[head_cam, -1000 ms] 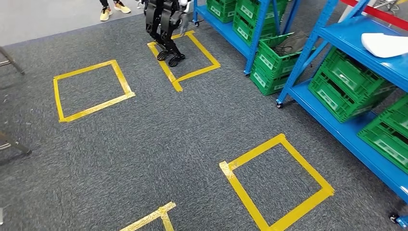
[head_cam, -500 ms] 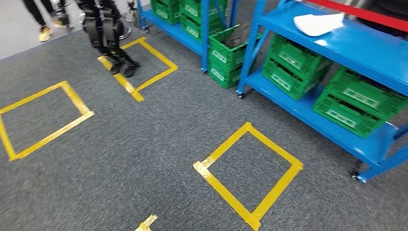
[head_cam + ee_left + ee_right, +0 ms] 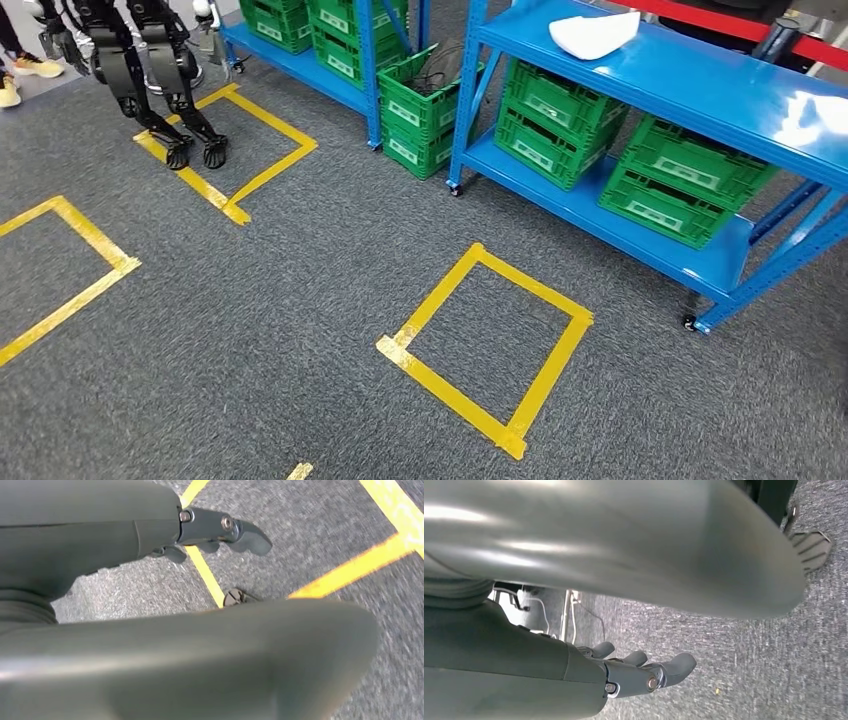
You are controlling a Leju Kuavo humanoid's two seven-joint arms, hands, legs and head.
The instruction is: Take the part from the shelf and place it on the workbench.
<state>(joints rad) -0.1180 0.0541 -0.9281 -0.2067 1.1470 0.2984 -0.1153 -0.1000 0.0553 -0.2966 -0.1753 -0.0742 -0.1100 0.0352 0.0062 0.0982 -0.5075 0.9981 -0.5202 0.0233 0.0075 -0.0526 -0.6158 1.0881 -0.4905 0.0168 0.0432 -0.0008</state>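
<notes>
Head view shows the part (image 3: 594, 33), a white, smooth, curved shell, lying on the top board of the blue shelf (image 3: 700, 85), above green crates (image 3: 553, 128). Since the earlier frames the whole picture has shifted, so the camera has turned toward the shelf. Left hand (image 3: 220, 535) and right hand (image 3: 644, 672) hang over the carpet, fingers apart, holding nothing.
</notes>
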